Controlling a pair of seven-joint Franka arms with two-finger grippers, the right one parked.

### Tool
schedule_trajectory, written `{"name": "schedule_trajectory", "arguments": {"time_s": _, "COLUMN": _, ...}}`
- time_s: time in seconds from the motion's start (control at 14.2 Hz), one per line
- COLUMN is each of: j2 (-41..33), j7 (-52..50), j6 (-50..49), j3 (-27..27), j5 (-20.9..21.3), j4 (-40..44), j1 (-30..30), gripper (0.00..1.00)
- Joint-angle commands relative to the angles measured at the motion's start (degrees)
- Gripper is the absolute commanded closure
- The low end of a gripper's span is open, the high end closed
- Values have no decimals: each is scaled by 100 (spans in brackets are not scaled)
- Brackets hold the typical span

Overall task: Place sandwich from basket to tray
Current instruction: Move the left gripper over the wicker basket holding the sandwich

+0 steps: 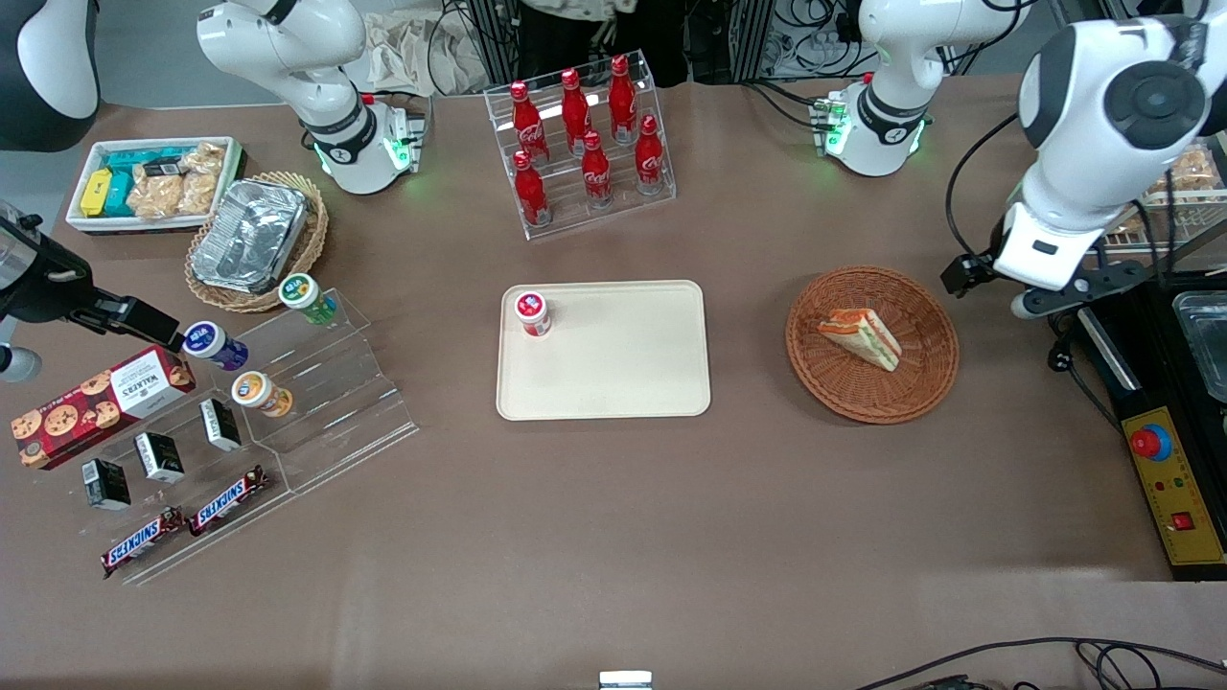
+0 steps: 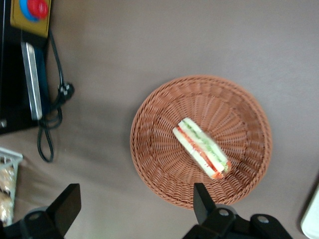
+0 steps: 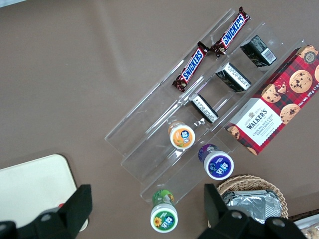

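1. The sandwich (image 1: 860, 336) lies on its side in the basket (image 1: 925, 379), near the middle, with wicker floor showing all round it.
2. The hand (image 2: 137, 211) hangs above the desk (image 1: 613, 537) at the basket's rim toward the working arm's end, fingers (image 2: 203, 201) spread wide and holding nothing.
3. Bare desk separates the basket from the tray (image 1: 623, 374); they lie well apart.
4. A red-capped jar (image 1: 532, 312) stands upright in the tray's corner away from the front camera, toward the parked arm's end; the rest of the tray is bare.
5. The wrist view shows the sandwich's green and red filling edge-on, plus a cable (image 2: 52, 124) on the desk near the basket.
6. The front view alone shows a rack of bottles (image 1: 585, 144) farther from that camera than the tray.
7. Readable print: "Snickers" on two bars (image 3: 214, 47), "Walkers" on a biscuit box (image 3: 276, 102).
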Motion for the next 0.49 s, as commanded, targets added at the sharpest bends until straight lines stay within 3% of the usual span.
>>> {"name": "schedule_trajectory", "arguments": {"time_s": 0.0, "j2": -97, "j7": -626, "j6": 175, "j3": -20, "j5": -18, "j4": -363, "j1": -2, "gripper": 0}}
{"name": "schedule_trajectory", "arguments": {"time_s": 0.42, "j2": 62, "j7": -2621, "j6": 1194, "j3": -29, "j5": -368, "j4": -1049, "j1": -115, "gripper": 0}}
